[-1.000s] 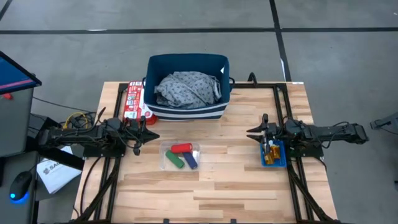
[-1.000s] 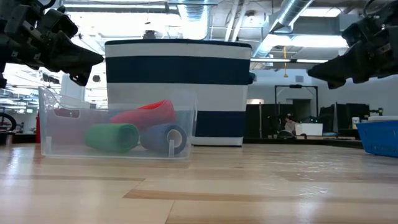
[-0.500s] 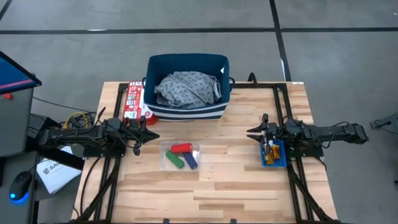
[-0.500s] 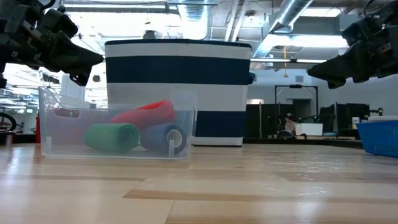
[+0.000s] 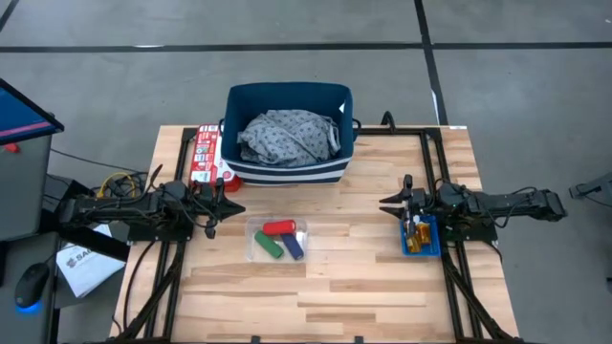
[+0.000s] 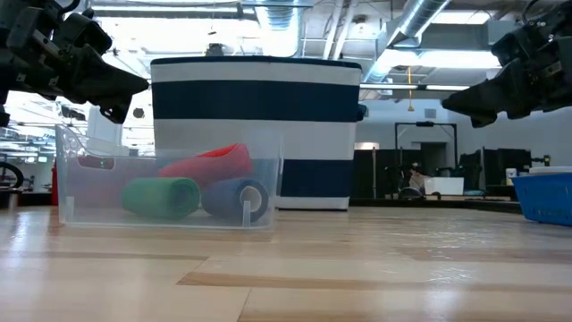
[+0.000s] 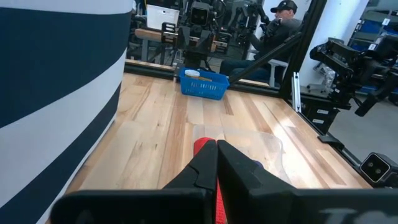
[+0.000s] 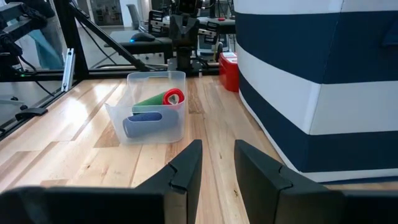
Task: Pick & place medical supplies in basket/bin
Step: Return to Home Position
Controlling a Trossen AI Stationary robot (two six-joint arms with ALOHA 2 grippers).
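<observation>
The navy striped basket (image 5: 287,167) stands at the table's far middle, and the grey dotted garment (image 5: 287,136) lies inside it. A clear tray (image 5: 256,232) in front of it holds a red cylinder (image 5: 279,227), a green one (image 5: 267,247) and a purple-blue one (image 5: 293,247), all lying on their sides. The small blue bin (image 5: 421,250) at the right holds orange pill bottles (image 5: 415,234). My left gripper (image 5: 239,207) hovers shut, left of the tray and above table level. My right gripper (image 5: 384,203) hovers open by the blue bin's far end, pointing toward the table's middle.
A red-and-white printed flat box (image 5: 203,153) lies left of the basket. Bare wood stretches across the near half of the table (image 5: 325,296) and between the tray and the blue bin. Black frame rails (image 5: 435,162) run along the table's sides.
</observation>
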